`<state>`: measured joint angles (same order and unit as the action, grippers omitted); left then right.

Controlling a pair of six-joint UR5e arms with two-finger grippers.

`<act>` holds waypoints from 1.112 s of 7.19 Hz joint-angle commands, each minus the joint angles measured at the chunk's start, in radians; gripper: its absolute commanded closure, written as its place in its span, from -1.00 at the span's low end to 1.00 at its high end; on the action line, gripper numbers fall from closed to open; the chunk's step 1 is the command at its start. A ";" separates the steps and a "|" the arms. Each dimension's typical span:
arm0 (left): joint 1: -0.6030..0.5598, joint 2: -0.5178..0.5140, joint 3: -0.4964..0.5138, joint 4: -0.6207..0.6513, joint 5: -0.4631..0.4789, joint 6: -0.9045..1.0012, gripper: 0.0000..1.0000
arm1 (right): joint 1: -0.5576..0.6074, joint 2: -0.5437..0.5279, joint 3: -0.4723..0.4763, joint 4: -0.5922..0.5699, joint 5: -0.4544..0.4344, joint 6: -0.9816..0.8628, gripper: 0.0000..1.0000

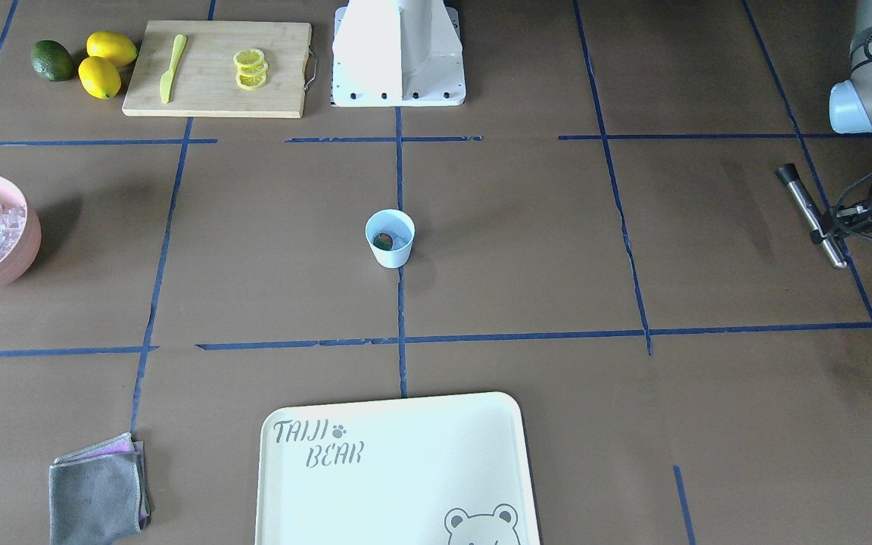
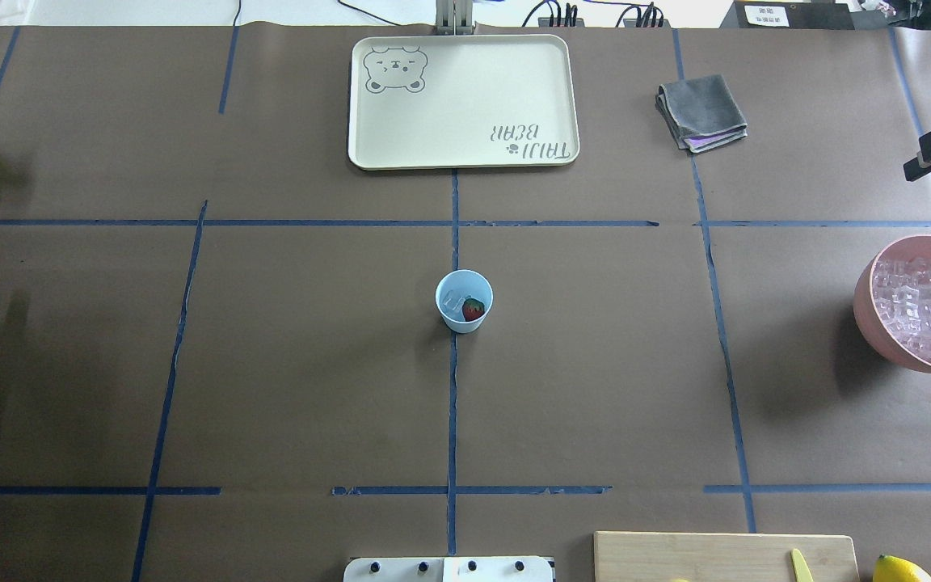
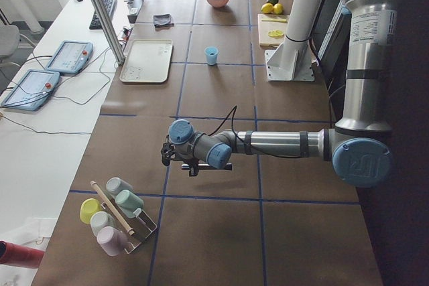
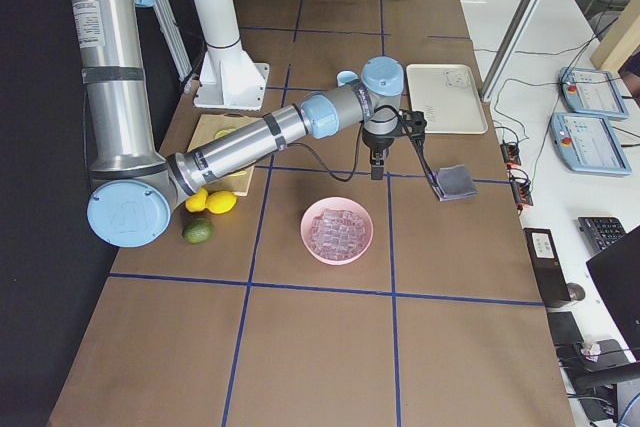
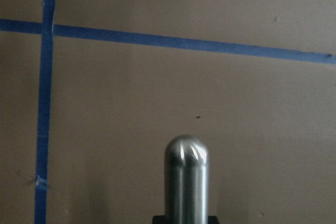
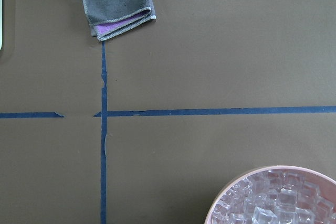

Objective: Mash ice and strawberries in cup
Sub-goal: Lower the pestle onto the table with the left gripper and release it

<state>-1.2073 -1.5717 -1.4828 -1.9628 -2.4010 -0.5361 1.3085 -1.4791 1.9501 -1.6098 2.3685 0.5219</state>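
Observation:
The light blue cup (image 1: 390,239) stands at the table's middle on a blue tape line; it also shows in the overhead view (image 2: 464,301). Inside lie a red strawberry (image 2: 473,309) and clear ice cubes (image 2: 453,302). My left gripper (image 1: 831,225) is far out to the side, shut on a metal rod with a rounded end (image 1: 807,206), which also shows in the left wrist view (image 5: 186,177). My right gripper (image 2: 918,158) hangs open and empty beyond the pink bowl, near the grey cloth.
A pink bowl (image 2: 865,299) full of ice stands on my right. A cream tray (image 2: 465,97) and a folded grey cloth (image 2: 701,111) lie on the far side. A cutting board (image 1: 209,94) with knife, lemon slices and lemons (image 1: 107,64) is near the base.

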 commanded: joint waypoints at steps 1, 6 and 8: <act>0.041 -0.034 0.056 0.038 0.048 0.072 1.00 | 0.000 -0.004 0.004 0.001 0.000 0.004 -1.00; 0.043 -0.064 0.098 0.038 0.048 0.099 1.00 | 0.000 -0.004 0.004 0.001 0.000 0.004 -1.00; 0.043 -0.063 0.096 0.038 0.049 0.100 1.00 | 0.000 -0.004 0.004 0.001 0.000 0.004 -1.00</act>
<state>-1.1644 -1.6352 -1.3862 -1.9251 -2.3522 -0.4369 1.3085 -1.4834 1.9544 -1.6091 2.3678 0.5261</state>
